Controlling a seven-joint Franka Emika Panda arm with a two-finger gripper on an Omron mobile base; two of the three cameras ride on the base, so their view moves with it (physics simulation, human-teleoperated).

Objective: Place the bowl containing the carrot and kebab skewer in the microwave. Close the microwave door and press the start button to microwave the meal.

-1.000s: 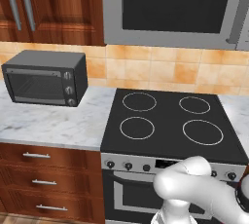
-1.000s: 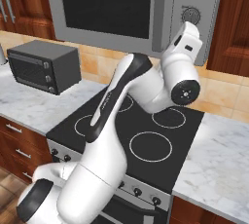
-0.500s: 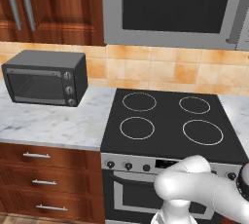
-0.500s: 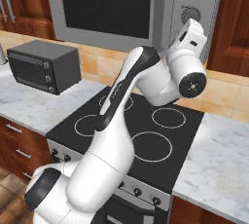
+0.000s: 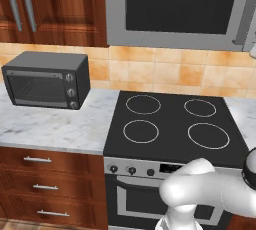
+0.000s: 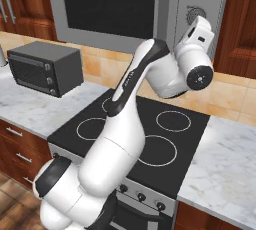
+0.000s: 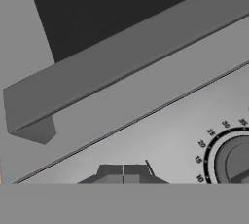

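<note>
The microwave (image 6: 150, 9) hangs above the stove (image 6: 145, 139) with the microwave door (image 5: 182, 9) shut flat, its dark window at twelve o'clock in both base views and its dial (image 7: 236, 159) at four o'clock in the hand view. The gripper (image 7: 124, 172), fingertips pressed together on nothing, sits right at the control panel (image 6: 200, 9), seemingly touching it, though contact is hard to confirm. At nine o'clock on the marble counter (image 5: 55, 126) stands the toaster oven (image 5: 47, 79).

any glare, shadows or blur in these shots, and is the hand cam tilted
Left base view: flat even light, no glare on the microwave door. Right base view: soft highlights on the arm, sharp throughout. Hand view: rolled, the door handle runs diagonally, the dial is cut off at the edge.
</note>
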